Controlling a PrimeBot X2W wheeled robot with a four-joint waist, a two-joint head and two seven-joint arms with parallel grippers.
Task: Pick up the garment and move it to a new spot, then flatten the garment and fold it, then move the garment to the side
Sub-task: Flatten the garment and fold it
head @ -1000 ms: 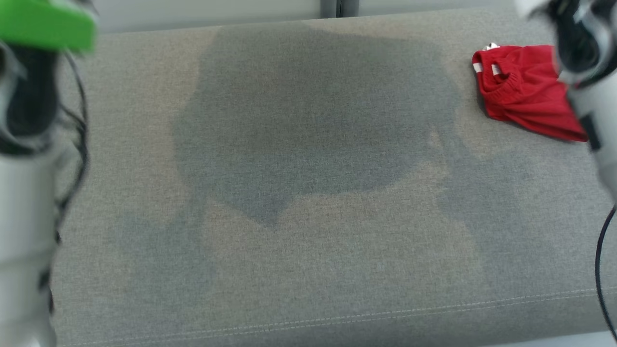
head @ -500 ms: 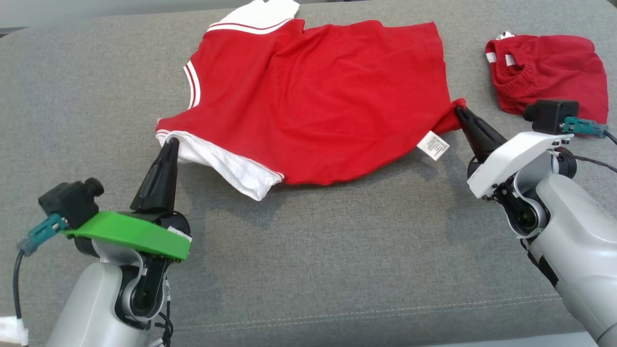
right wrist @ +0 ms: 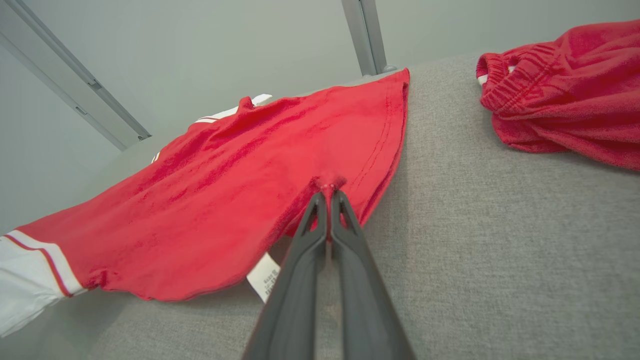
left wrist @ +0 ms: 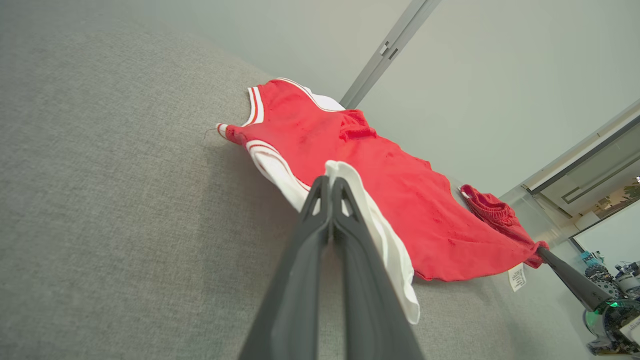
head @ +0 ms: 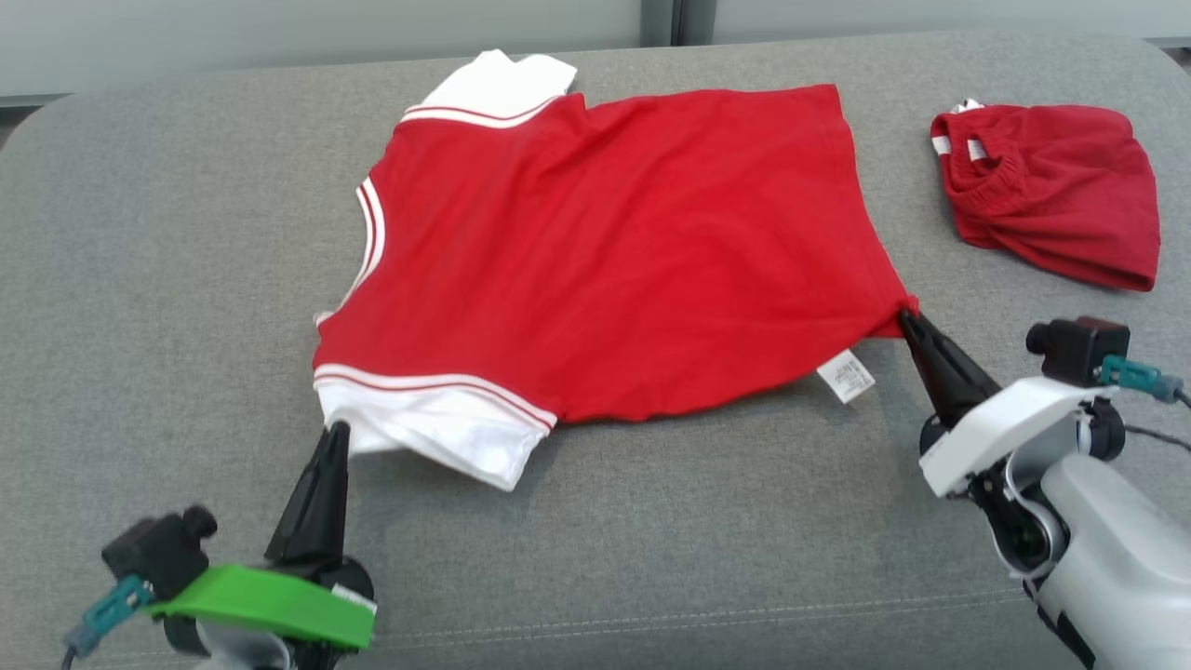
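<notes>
Left gripper (head: pixel 335 434): dark fingers pressed together, pinching the outer edge of the near white sleeve (head: pixel 437 433); in the left wrist view (left wrist: pixel 330 181) white cloth folds over the fingertips.
Right gripper (head: pixel 905 317): fingers closed on the near corner of the shirt's hem, where the red cloth bunches into a small peak at the tips (right wrist: pixel 328 192).
Between the grippers: the near edge of the red shirt (head: pixel 614 251) runs from one pinch to the other, slightly slack and curved.
Red shirt: spread out nearly flat in the middle of the grey cushion (head: pixel 140 279), collar end toward the robot's left, hem toward its right, with shallow wrinkles across the body.
Trim: red and white stripes at the neckline and where each sleeve joins the body.
Far white sleeve (head: pixel 498 84): lies at the back edge of the shirt, close to the cushion's rear edge.
Care label (head: pixel 846 376): white, sticking out from under the near edge, just beside the right gripper.
Bunched red garment (head: pixel 1061 200): heaped on the cushion at the right, apart from the shirt, its ribbed waistband facing the shirt.
Background: pale wall (head: pixel 279 37) behind the cushion.
</notes>
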